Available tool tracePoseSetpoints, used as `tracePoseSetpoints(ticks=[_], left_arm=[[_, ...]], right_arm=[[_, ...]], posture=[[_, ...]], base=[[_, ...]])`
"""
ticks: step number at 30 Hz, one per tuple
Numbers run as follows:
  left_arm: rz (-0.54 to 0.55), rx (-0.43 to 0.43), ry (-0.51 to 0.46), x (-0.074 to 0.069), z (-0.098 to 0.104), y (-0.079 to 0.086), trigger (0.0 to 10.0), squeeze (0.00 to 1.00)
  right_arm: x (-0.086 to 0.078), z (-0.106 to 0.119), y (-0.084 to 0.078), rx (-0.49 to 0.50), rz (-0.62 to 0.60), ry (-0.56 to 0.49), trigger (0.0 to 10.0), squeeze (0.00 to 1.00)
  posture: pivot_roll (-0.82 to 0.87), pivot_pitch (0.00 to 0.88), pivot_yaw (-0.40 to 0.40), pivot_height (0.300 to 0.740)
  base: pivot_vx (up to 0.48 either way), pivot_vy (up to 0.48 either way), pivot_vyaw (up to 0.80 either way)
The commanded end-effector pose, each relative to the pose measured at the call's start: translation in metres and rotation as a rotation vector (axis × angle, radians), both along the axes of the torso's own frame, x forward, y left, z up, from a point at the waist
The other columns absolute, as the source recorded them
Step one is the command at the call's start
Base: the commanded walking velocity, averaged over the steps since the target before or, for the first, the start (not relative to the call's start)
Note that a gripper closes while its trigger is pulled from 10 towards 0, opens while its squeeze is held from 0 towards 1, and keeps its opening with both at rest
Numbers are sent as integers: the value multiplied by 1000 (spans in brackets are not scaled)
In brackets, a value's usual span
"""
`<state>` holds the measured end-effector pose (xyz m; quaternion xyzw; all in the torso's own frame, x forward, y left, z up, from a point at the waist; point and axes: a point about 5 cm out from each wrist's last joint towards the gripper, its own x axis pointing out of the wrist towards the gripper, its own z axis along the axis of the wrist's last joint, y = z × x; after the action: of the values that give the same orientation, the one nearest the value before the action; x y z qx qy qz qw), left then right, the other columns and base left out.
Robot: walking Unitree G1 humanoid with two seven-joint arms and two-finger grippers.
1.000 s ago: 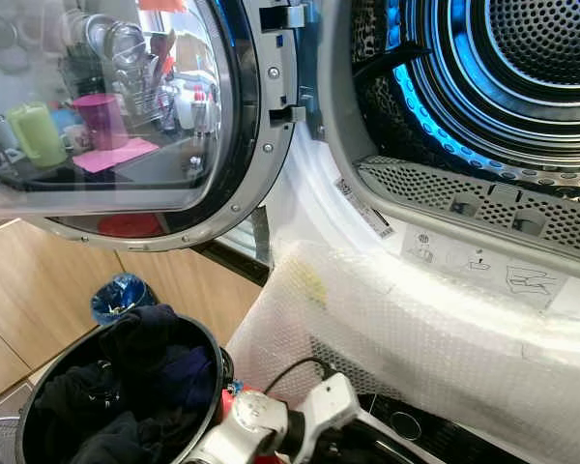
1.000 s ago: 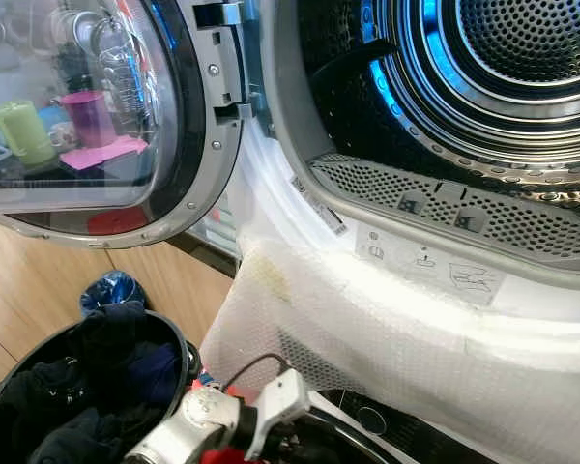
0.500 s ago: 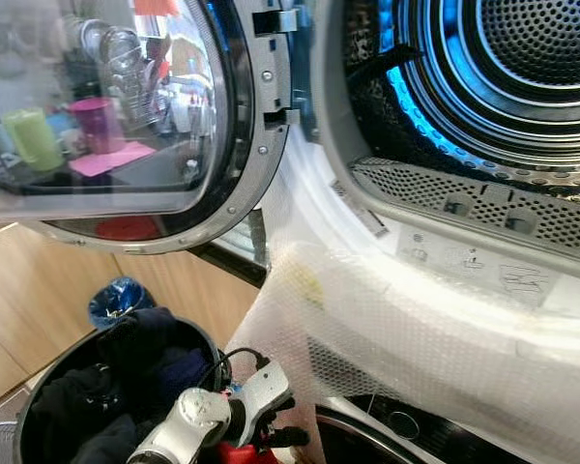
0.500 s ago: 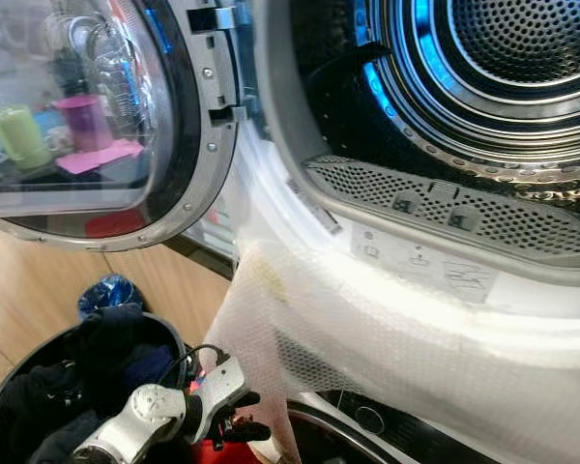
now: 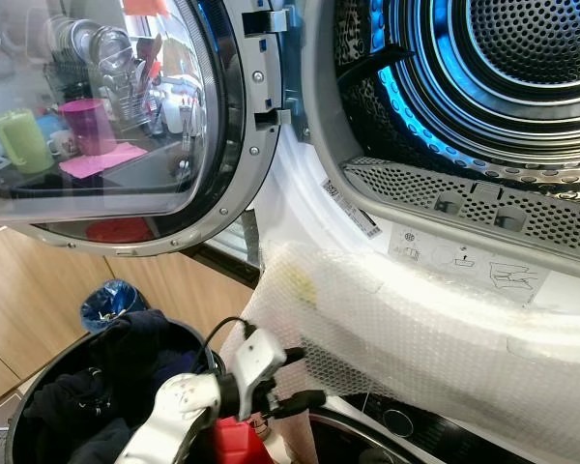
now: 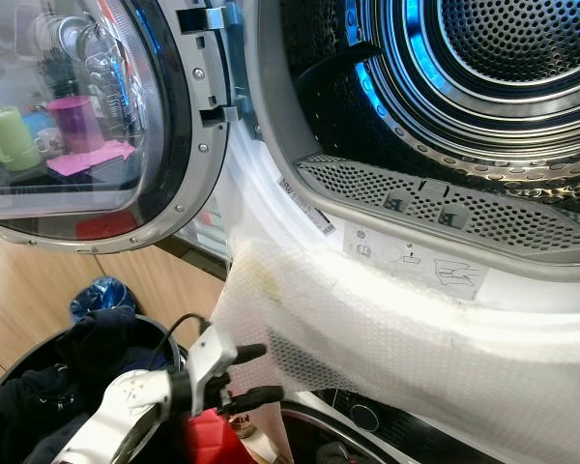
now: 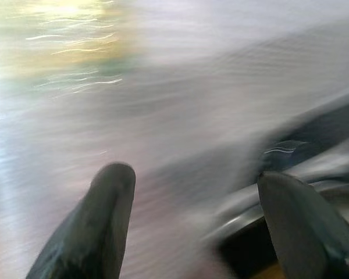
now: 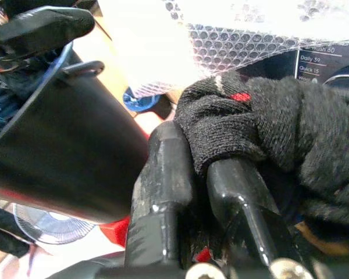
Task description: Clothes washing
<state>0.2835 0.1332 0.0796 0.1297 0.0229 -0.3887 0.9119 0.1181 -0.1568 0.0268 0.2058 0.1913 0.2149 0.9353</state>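
black basket (image 5: 39, 425) of dark clothes (image 5: 126, 362) at 7 o'clock. left gripper (image 5: 295, 379) at 6 o'clock, fingers spread, nothing held, against bubble wrap (image 5: 435, 338). right gripper (image 8: 200, 174) clamped on dark knit garment (image 8: 267, 125). open drum (image 5: 503, 77) at 1 o'clock.

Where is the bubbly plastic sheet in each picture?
Left eye view: bubble wrap draped over the machine's front, below the open drum.
Right eye view: same place, centre to right.
Left wrist view: too blurred to tell.
Right wrist view: along the top.
Shared landmark: the black laundry bucket.
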Motion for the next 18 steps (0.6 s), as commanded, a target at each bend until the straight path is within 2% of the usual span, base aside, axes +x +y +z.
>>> tracePoseSetpoints(ticks=[1,3,5,7,8,11,13,14,16,18], left_arm=[[203,19,-95,2,6,30,10000,0],[349,17,-93,0,3,48,10000,0],[407,26,-84,-1,-1,55,10000,0],[466,15,-65,-1,-6,60,10000,0],[484,1,-66,-1,-7,60,10000,0],[503,-4,-76,5,-9,54,10000,0],[513,-1,-84,6,-10,54,10000,0],[508,-12,-87,7,-10,49,10000,0],[490,-24,-89,9,-9,44,10000,0],[487,-28,-91,10,-9,42,10000,0]], right_arm=[[-3,3,2,10,15,-14,0,0],[-5,2,-2,1,1,-11,0,0],[-5,4,-6,-5,-25,-16,0,0],[-4,15,-8,12,-36,-67,0,0],[-4,21,-10,17,-43,-94,0,0],[-2,60,-8,74,-42,-266,0,0],[-3,62,-8,78,-41,-275,0,0],[3,87,-5,123,-47,-385,0,0],[6,117,-1,178,-53,-518,0,0],[5,126,-1,193,-53,-550,0,0]], posture=[[-1,0,94,740],[13,0,86,740],[18,0,80,740],[20,0,75,740],[22,0,69,740],[30,0,64,740],[30,0,64,740],[17,0,73,740],[13,0,75,740],[13,0,75,740]], base=[[0,0,0],[0,0,0],[0,0,0],[0,0,0],[0,0,0],[0,0,0],[0,0,0],[0,0,0],[0,0,0],[0,0,0]])
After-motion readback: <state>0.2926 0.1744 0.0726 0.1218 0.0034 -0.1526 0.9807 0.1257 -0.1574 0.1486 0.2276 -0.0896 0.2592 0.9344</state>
